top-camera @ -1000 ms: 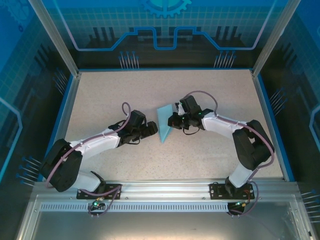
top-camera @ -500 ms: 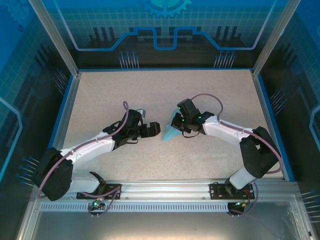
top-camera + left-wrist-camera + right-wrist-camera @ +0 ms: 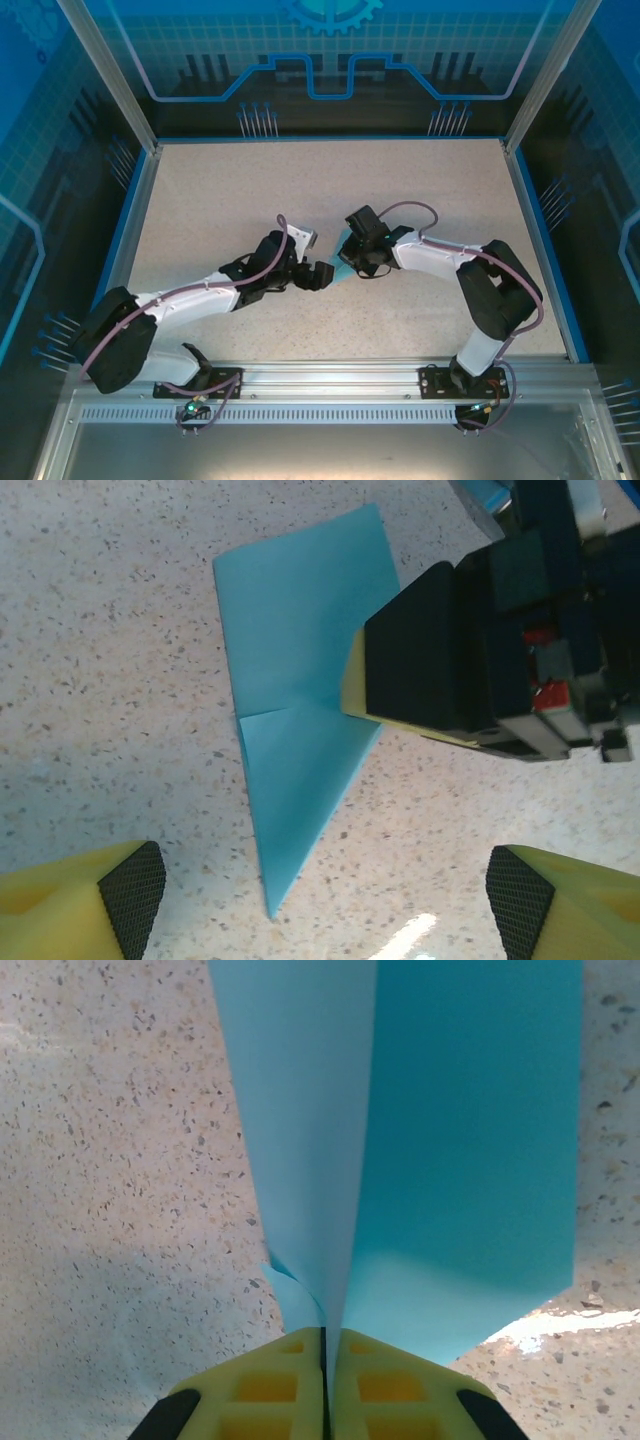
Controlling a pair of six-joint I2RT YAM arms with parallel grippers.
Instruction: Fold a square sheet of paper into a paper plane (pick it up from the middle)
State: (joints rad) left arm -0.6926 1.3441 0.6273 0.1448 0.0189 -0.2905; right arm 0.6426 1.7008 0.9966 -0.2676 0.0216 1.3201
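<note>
The light-blue sheet of paper is folded into a slim pointed paper plane [image 3: 290,680] with a centre crease, its tip [image 3: 270,912] toward the left wrist camera. In the top view the plane [image 3: 341,269] sits at mid-table between both grippers. My right gripper [image 3: 328,1355] is shut on the plane's folded edge, and the two layers [image 3: 450,1140] rise from its yellow fingers [image 3: 270,1390]. In the left wrist view that finger [image 3: 410,660] clamps the plane's right side. My left gripper [image 3: 325,910] stands open just before the tip, touching nothing. In the top view it [image 3: 320,272] is left of the right gripper [image 3: 352,257].
The speckled beige table [image 3: 220,190] is bounded by a blue rim [image 3: 130,215] on the left, back and right. An aluminium rail [image 3: 320,375] with both arm bases runs along the near edge. Dark panels stand behind the table.
My left gripper has reached right, up to the plane's tip. The right gripper has shifted lower and slightly nearer with the plane held in it.
</note>
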